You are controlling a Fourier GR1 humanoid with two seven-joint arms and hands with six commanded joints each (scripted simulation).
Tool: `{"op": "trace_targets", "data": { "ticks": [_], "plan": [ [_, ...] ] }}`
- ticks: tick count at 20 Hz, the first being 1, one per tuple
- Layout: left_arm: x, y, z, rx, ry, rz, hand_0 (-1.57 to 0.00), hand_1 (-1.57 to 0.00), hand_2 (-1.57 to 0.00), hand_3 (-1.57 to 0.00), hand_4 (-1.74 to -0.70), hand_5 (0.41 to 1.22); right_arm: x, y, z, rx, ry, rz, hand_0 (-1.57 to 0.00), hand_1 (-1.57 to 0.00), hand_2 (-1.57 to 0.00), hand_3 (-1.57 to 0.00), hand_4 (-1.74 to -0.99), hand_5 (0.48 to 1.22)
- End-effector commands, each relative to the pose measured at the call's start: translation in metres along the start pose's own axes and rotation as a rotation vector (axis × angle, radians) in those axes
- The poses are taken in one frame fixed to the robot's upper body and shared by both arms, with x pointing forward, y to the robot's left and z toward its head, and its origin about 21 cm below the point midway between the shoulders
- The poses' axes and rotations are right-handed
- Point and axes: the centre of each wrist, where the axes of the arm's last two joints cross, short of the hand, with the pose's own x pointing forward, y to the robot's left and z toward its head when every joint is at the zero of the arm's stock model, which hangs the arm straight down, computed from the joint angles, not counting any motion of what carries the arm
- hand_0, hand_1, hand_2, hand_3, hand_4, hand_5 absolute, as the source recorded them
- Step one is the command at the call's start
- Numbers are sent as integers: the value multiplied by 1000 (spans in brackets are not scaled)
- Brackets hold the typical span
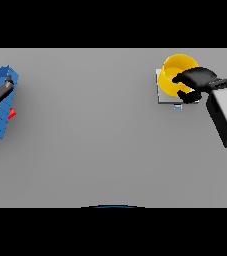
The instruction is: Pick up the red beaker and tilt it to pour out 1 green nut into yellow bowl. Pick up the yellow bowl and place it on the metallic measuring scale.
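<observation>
Yellow bowl (176, 75) is sitting on the metallic measuring scale (161, 96) at far right of tabletop (95, 145), so placing looks nearly done, I reckon. My right hand (197, 82) is gripping the bowl's near rim, fingers curled over it. I'm judging bowl should be flat & centred w/ the pad before letting go, then lifting straight up. Left hand (2, 90) is lying over a blue bin (5, 75) at far left, can't tell its grip; red bits (11, 114) by it, beaker maybe. Nothing blocking.
</observation>
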Motion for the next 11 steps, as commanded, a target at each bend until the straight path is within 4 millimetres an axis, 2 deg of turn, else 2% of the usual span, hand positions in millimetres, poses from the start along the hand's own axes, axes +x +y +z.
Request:
{"op": "trace_targets", "data": {
  "ticks": [1, 5, 6, 9, 11],
  "plan": [
    [-2, 3, -1, -4, 8, 1, 1, 1, 1, 1, -722, 664, 0, -1, 0, -4, -1, -1, -207, -184, -244, -429, -1552, 876],
    [-7, 2, -4, -3, 2, 1, 1, 1, 1, 1, -726, 665, -1, -1, 0, -28, -21, -17, -84, -75, -99, -296, -1530, 809],
    [-2, 1, -5, -4, 5, -1, 1, 1, 1, 1, -724, 664, -1, 2, -1, -15, -7, -23, -67, -60, -79, -268, -1523, 798],
    [-6, 3, -3, 4, -7, -4, 1, 1, 1, 1, -721, 665, -1, 0, -2, -1, 28, -32, -34, -30, -40, -192, -1500, 763],
    [-2, 4, -3, 1, -8, 0, 1, 1, 1, 1, -726, 665, -3, 3, 0, 13, 36, -40, -21, -19, -25, -146, -1478, 738]
  ]
}}
